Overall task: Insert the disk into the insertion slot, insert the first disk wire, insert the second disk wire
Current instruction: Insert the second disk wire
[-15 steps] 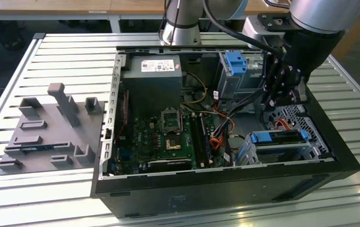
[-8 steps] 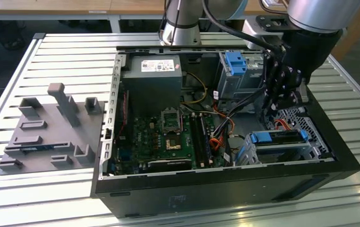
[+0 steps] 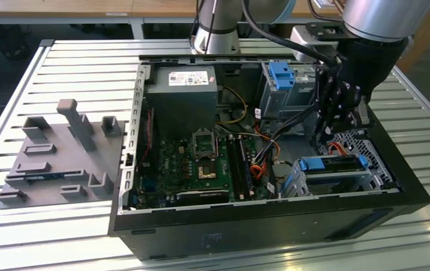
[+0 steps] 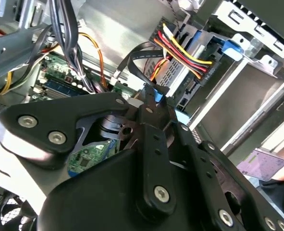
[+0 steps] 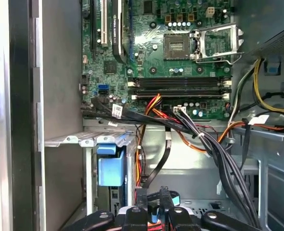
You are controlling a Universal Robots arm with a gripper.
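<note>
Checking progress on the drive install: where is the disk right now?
In the exterior view the disk sits in the insertion slot at the case's lower right on the exterior view's right, just below the hand, beside the motherboard.

An open black computer case point(image 3: 275, 226) lies on a slatted tabletop point(image 3: 79, 62). The disk point(image 3: 334, 164) sits in the insertion slot point(image 3: 335, 179) near the case's front corner. The tool point(image 3: 341, 110) hangs just above it among cables.
</note>
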